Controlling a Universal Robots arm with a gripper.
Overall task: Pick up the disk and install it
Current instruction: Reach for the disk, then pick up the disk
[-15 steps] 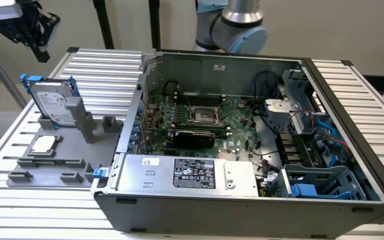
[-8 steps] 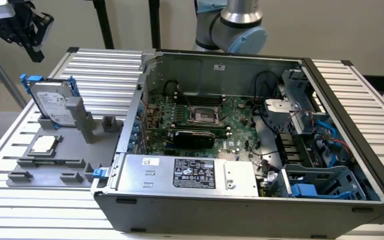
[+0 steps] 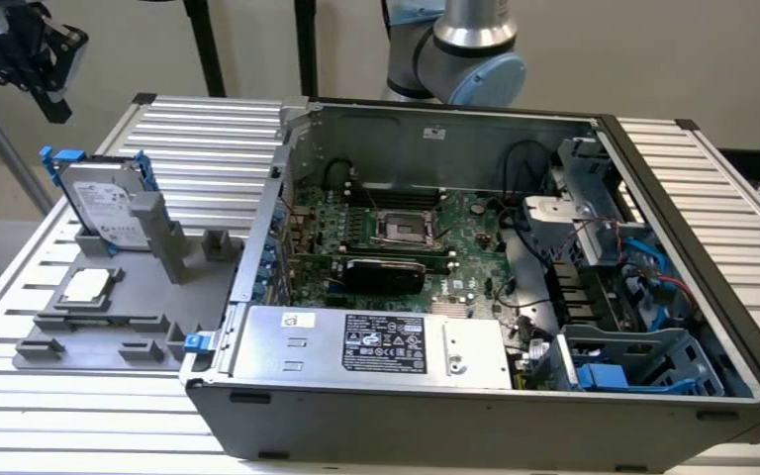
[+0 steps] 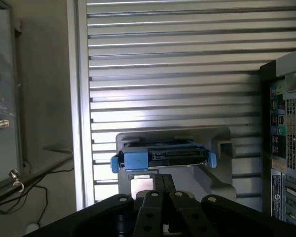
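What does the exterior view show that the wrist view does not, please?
Exterior view: the green motherboard, the labelled silver box and a small square silver chip. Wrist view: rear ports. Both: the black end effector, shut, and the silver-grey disk in its blue carrier, standing in the grey holder, beside the grey computer case.

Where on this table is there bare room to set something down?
Bare ribbed table lies on the exterior view's right of the computer case, behind the grey holder with the disk, and in front of it. Crowded: the holder and inside the case.
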